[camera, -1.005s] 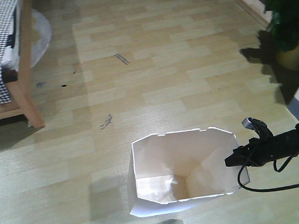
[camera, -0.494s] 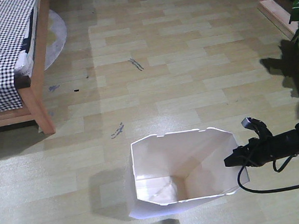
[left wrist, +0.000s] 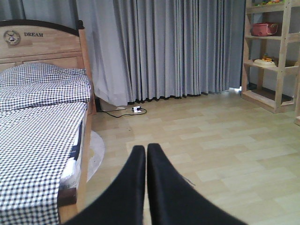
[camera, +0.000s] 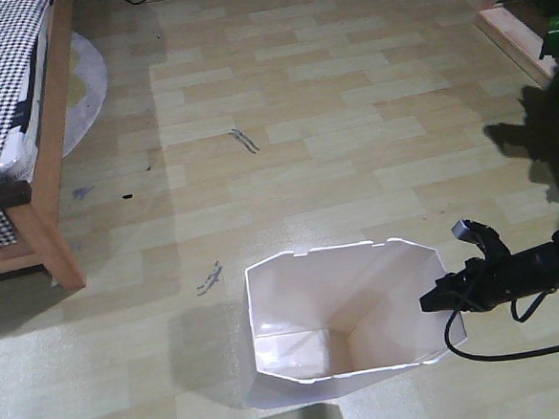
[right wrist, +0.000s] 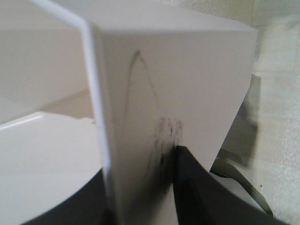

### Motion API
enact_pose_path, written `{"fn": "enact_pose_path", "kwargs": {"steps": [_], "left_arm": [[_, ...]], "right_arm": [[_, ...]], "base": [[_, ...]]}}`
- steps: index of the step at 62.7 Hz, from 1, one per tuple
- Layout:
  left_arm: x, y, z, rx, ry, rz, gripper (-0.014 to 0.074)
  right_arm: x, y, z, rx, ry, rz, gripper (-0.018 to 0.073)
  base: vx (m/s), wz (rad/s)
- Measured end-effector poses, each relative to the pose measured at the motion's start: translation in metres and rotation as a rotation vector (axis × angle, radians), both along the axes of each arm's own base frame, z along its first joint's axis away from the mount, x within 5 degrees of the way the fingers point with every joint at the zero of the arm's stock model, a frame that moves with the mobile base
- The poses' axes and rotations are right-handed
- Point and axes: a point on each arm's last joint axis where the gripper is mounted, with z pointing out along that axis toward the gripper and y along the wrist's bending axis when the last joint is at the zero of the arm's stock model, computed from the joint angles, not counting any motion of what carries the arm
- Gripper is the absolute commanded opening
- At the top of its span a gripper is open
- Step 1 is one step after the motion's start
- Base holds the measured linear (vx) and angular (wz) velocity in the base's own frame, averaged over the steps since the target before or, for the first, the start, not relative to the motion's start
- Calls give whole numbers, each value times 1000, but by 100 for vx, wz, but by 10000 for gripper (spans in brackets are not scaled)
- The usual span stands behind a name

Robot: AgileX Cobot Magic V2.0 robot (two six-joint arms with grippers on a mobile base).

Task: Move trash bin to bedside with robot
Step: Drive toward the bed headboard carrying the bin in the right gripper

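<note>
Exterior front-facing view: the trash bin (camera: 305,304) is held upright just above the wooden floor (camera: 331,129) at the lower centre. Its mouth is open toward the camera and nothing shows inside.
Right gripper position: the right gripper (camera: 434,301) sits at 3 o'clock on the bin's rim, at the end of the black right arm (camera: 543,266). A black cable (camera: 506,354) loops beneath it.
Right gripper state: in the right wrist view one dark finger (right wrist: 192,187) lies flat against the outer face of the thin white wall. A second dark shape shows on the inner side at the bottom edge. Judged: the jaws are narrowed to the wall's thickness and pinch the rim.
Left gripper state: the left gripper (left wrist: 146,149) has its fingers pressed together and holds nothing. It points across bare floor toward the grey curtains (left wrist: 178,47).
Bed position: the bed (camera: 50,158), with a wooden frame and checked bedding, lies at 10 o'clock from the bin in the front view. It is well apart from the bin, with open floor between them.
Done: the grasp on the bin appears established, and the bin is upright.
Left: the rest of the approach toward 10 o'clock remains, followed by setting the bin beside the wooden frame and releasing it.
Progress estimate: early to middle stage, because the bin is not yet near the bedside.
Risk: the bin is held at a single pinch point on a thin wall, so it may tilt or slip during base travel.
</note>
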Motion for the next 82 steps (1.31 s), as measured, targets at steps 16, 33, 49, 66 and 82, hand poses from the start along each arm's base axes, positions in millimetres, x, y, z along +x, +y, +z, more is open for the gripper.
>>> {"fn": "enact_pose_path", "kwargs": {"steps": [16,33,49,66,82], "left_arm": [[0,0,0,0,0,0,-6],[0,0,0,0,0,0,-6],[0,0,0,0,0,0,-6],[0,0,0,0,0,0,-6],[0,0,0,0,0,0,-6]], "right_arm": [[0,0,0,-1,0,0,-3],[0,0,0,-1,0,0,-3],[0,0,0,-1,0,0,-3],[0,0,0,-1,0,0,-3],[0,0,0,-1,0,0,-3]], "base": [[29,0],[32,9],[34,11],[32,5],[31,0]]}}
